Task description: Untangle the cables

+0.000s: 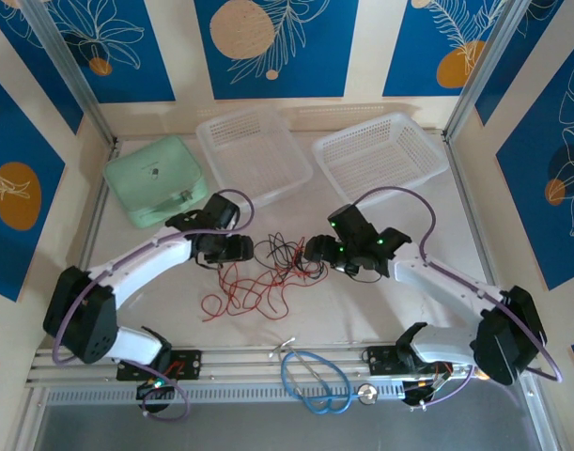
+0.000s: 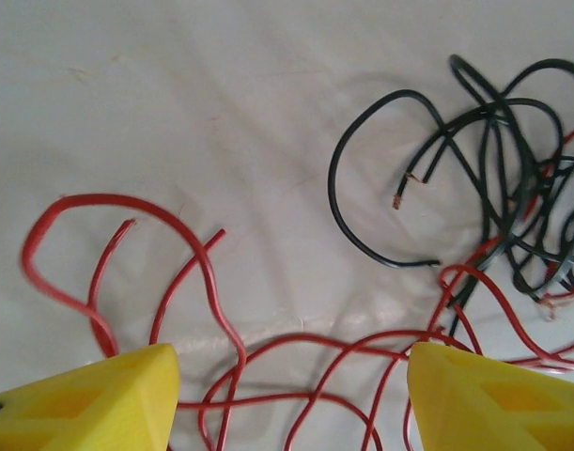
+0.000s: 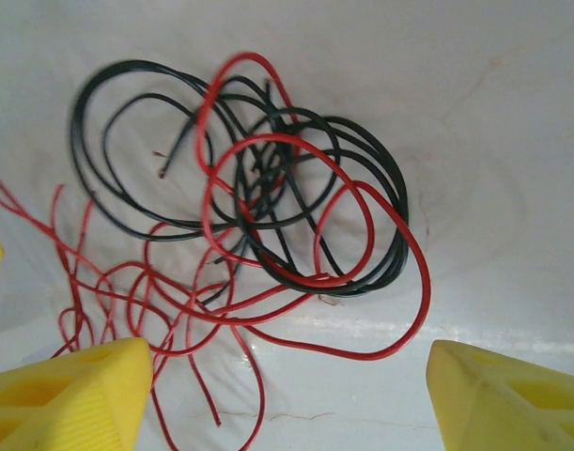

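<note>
White tabletop (image 1: 380, 310), blue-patterned walls behind. I note both white arms arched inward, wrists low at centre. Left gripper (image 2: 291, 404): yellow fingers (image 2: 89, 395) spread wide, gripping nothing, over red loops. Right gripper (image 3: 287, 399): equally spread, gripping nothing. Thin red and black tangled cables (image 1: 268, 268) lie between them.

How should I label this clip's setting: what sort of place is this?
Likely a robotics lab test cell: two robot arms bolted to a white table, blue patterned panels walling it in, plastic baskets and loose cables set out.
</note>
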